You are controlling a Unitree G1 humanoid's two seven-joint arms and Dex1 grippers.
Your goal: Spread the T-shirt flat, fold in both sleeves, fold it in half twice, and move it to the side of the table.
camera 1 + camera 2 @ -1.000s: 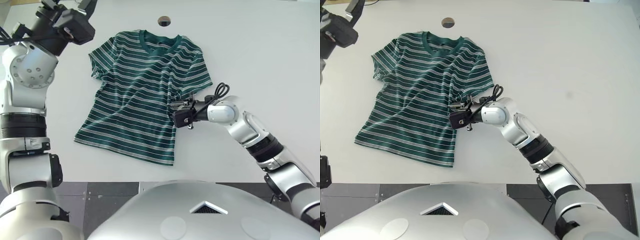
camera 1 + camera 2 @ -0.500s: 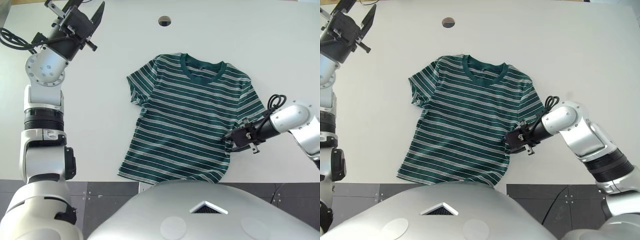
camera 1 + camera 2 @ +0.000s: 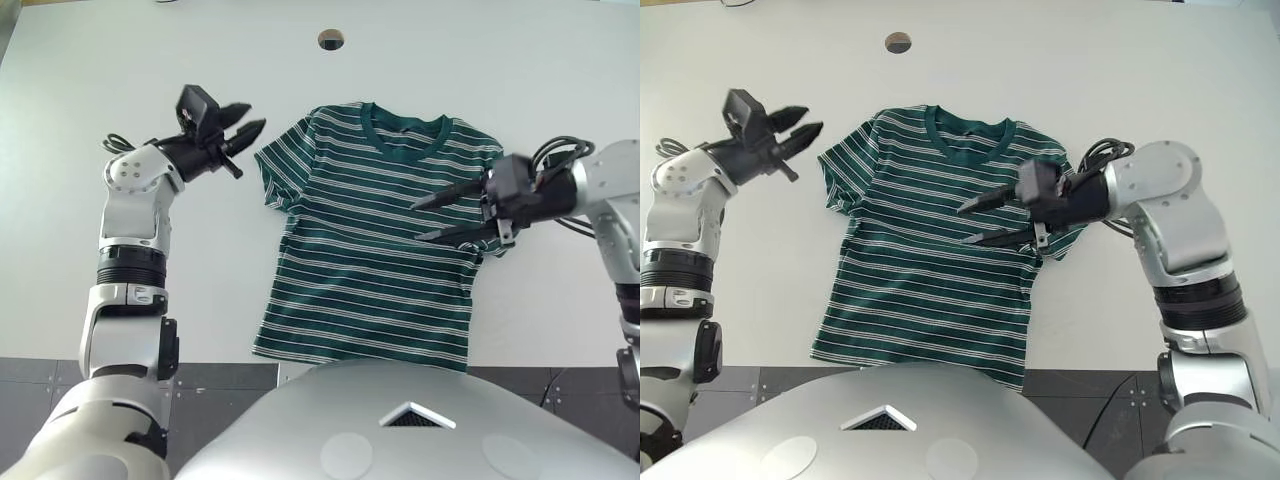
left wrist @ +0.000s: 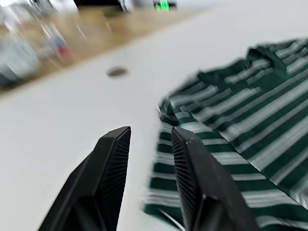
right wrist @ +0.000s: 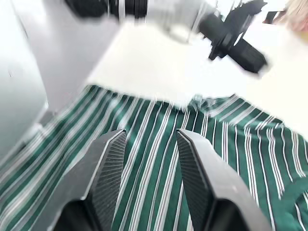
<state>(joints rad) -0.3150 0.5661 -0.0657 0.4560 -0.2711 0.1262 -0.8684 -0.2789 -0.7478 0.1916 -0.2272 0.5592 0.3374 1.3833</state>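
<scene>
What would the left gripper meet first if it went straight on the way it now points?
Probably the near sleeve of the T-shirt. The left gripper points that way, fingers open, with bare table between. Its height is unclear, so it may pass over the cloth.

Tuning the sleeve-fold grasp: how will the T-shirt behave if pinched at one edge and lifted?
Likely floppy: the T-shirt lies limp, bunched near its right-side sleeve, so a one-point pinch would probably let the rest drape and drag. It looks thin and light, so it may slide easily on the smooth white table. Unlikely to roll or break.
</scene>
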